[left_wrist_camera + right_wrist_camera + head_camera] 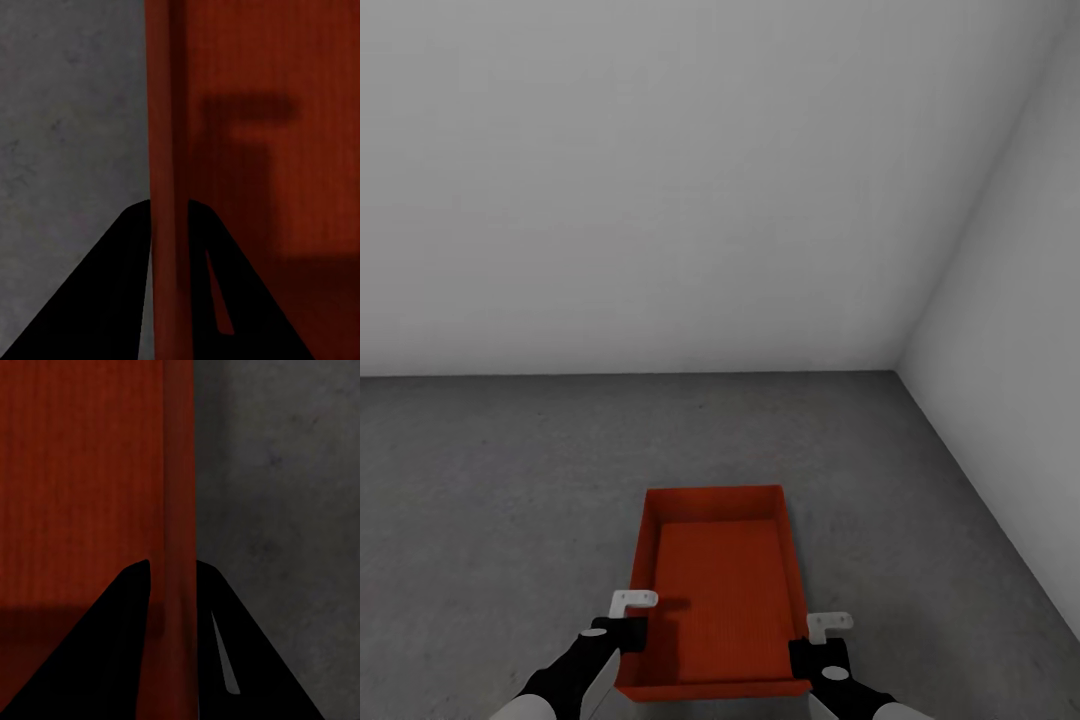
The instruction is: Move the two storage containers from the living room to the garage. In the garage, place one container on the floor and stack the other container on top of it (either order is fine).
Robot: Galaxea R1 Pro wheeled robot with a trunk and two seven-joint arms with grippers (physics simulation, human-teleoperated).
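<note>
**Bin held low over the garage floor, both hands on its walls**

Bare grey-white walls (660, 180), dark mottled floor (490, 480), a corner off to the right: this looks like the garage. And here's the grip. The left hand (628, 625) is clamped on the storage container (718, 590) at its left wall, one finger (112, 300) outside and the other inside, the thin red-orange wall pinched between them. The right hand (815, 648) grasps the opposite wall the same way. The bin sits between the two hands, open top up, at or just above the floor; whether it touches, I can't tell.

Now the risks. Those walls are thin and the grips sit near the corners closest to the robot, so if one hand lets go first the bin could tip or skid sideways. Uneven lowering would drag one edge on the concrete.

Room? Plenty. Beyond the bin's far end, open floor runs to the back wall; left of the left hand it's wide open; the side wall stands well apart on the right. The second container isn't placed yet.
</note>
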